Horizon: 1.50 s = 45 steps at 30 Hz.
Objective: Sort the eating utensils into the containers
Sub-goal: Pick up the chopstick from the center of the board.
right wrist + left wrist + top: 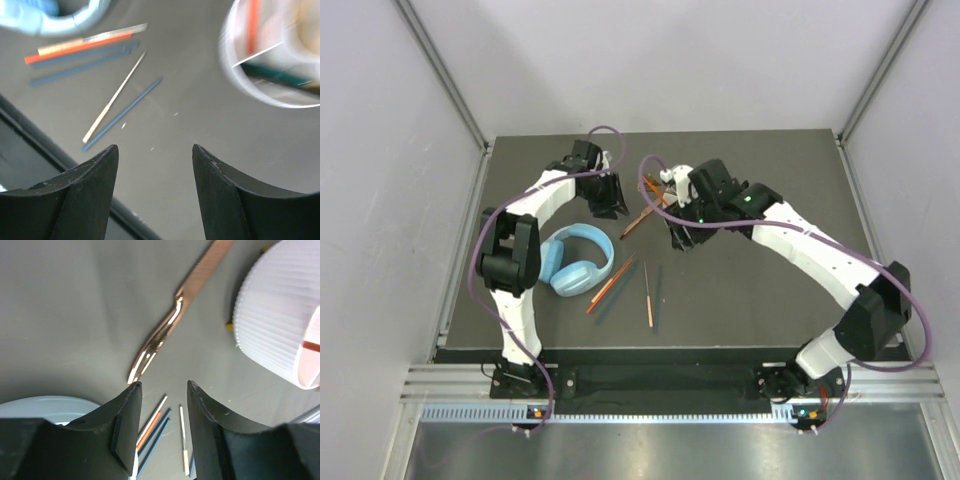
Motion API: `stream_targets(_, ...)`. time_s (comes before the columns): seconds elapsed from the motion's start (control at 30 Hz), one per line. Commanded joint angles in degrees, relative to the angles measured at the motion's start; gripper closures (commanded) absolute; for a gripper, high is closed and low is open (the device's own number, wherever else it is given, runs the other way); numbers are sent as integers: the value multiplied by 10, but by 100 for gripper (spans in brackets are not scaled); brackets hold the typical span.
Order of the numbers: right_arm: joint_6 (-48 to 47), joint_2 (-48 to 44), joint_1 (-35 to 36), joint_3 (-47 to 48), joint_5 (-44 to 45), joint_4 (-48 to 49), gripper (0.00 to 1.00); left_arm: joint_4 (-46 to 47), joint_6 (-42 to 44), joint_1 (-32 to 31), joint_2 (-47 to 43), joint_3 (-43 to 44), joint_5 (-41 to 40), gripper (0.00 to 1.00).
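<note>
Toward the near edge of the dark surface (750, 290), left of its middle, lie six loose chopsticks, a group of four and a pair. The group of four, one pale, one orange and two teal, slants side by side just beside the light blue headphones (578, 262). The pair (648, 295), one pale stick and one teal, lies a little to their right, pointing toward the far edge.

Beyond the sticks, the right claw (155, 150) hangs over bare surface with its fingers apart and nothing between them. The left claw (164, 387) hovers past the headphones, fingers likewise apart and empty. Just off its tips lies the shiny end of a bronze utensil (160, 335), flat and slanted between the headphones and the holder. Whether it is a fork or a spoon cannot be made out.

Farthest back, near the middle of the far edge, stands the white ribbed holder (270, 315), partly hidden by the right arm in the top view. The blurred right wrist view shows an orange stick and a teal stick inside it, but not which compartments they are in.
</note>
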Motion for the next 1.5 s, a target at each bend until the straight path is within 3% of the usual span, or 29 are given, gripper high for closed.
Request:
stream_targets(0.0, 39, 36, 14, -40, -61, 19, 39, -9, 9, 3, -32, -14, -13, 54)
stream_targets(0.37, 70, 144, 49, -7, -85, -4, 40, -2, 11, 29, -48, -54, -13, 54)
stream_targets(0.5, 74, 186, 62, 1, -74, -28, 45, 6, 9, 35, -50, -65, -8, 54)
stream_targets(1.27, 157, 291, 112, 41, 12, -37, 51, 53, 3, 49, -94, -156, -3, 55)
stream_targets(1.37, 164, 302, 114, 33, 32, -40, 55, 56, 4, 50, -102, -162, -8, 55)
stream_targets(1.47, 169, 302, 115, 18, 45, -35, 67, 59, 3, 50, -110, -162, -11, 55)
